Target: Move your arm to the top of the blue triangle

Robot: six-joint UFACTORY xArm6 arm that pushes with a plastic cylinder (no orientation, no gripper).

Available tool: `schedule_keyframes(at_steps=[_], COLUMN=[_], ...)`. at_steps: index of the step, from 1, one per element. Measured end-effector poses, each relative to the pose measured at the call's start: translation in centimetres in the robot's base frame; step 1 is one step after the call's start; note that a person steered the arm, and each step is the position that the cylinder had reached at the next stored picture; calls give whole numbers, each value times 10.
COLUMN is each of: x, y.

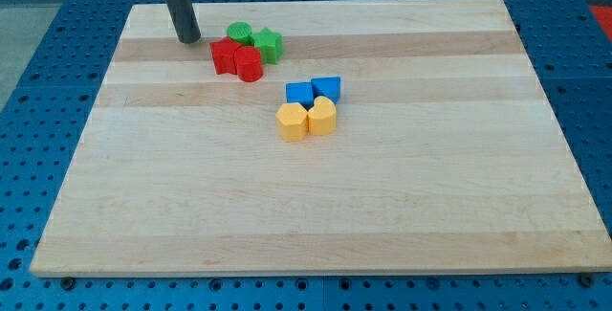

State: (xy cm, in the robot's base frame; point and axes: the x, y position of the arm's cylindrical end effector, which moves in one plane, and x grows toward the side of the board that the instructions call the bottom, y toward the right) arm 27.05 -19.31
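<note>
The blue triangle (327, 88) lies near the board's middle, toward the view's top, with a blue cube (299, 94) touching its left side. Two yellow blocks (293, 121) (322, 116) sit just below the blue pair. My tip (188, 38) rests on the board at the upper left, well to the left of and above the blue triangle. It stands just left of a cluster of a red block (225, 55), a red cylinder (249, 64), a green cylinder (240, 33) and a green block (268, 44).
The wooden board (316, 206) lies on a blue perforated table (38, 62). The red and green cluster lies between my tip and the blue blocks.
</note>
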Motion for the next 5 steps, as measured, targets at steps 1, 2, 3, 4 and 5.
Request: schedule_keyframes(at_steps=[1,2,3,4,5], x=[-1,-4,-14,-38,-54], y=[0,0,0,0,45])
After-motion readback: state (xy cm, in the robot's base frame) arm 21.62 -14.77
